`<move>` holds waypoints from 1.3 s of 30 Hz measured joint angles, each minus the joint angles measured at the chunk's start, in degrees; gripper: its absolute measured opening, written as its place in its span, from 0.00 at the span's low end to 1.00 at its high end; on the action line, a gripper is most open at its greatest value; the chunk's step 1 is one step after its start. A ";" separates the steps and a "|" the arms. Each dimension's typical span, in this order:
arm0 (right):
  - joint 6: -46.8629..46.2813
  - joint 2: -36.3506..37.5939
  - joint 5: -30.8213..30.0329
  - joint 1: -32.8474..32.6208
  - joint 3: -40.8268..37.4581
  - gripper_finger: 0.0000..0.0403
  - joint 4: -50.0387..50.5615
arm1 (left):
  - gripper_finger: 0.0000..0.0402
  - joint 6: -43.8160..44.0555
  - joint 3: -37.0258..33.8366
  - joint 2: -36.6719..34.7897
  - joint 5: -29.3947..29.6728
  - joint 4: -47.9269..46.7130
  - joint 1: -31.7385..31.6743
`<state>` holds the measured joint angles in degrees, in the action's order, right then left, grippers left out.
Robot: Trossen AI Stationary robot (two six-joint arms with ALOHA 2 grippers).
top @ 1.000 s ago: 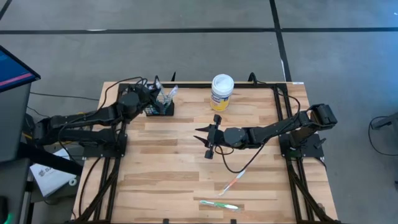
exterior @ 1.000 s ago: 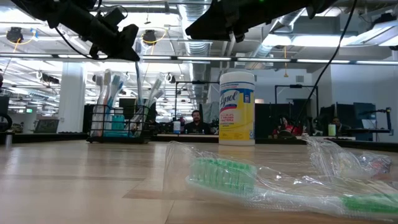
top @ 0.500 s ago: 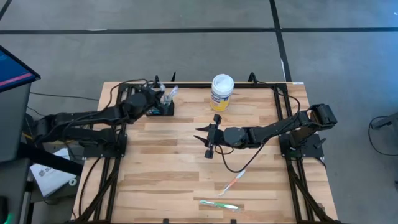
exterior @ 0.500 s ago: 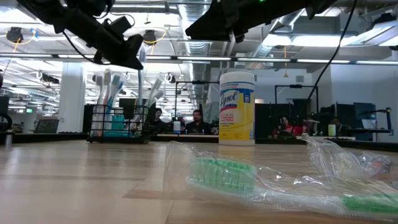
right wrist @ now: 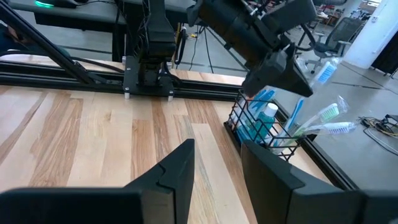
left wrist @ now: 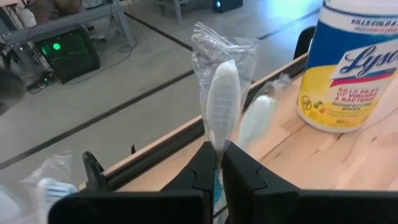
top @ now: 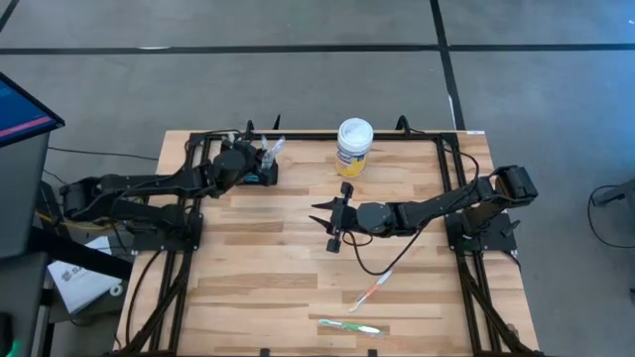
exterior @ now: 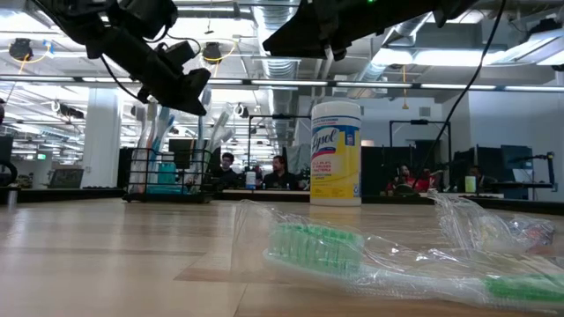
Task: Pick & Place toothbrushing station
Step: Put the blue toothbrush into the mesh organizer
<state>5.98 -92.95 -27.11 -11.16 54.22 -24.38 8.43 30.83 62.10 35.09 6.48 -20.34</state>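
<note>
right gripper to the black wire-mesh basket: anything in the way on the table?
Nothing visible. The open right gripper hovers mid-table, and bare wood lies between it and the black wire-mesh basket at the back-left. The white-lidded yellow tub stands off that line. The shut left gripper pinches a wrapped toothbrush right over the basket.

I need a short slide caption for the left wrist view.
Left gripper, jaws shut on a wrapped toothbrush, beside the yellow-labelled wipes tub.

The wooden table [top: 258, 268] bears the wire basket [top: 260, 171], a wipes tub [top: 353, 147] and two wrapped toothbrushes [top: 350, 326].
</note>
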 joint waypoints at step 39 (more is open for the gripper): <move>0.00 -0.04 0.02 0.02 0.00 0.30 0.67 | 0.31 1.95 -0.07 -1.18 -0.93 -0.87 -0.59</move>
<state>5.98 -92.99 -27.09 -11.14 54.22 -23.71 10.38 30.76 60.92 34.16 5.61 -20.93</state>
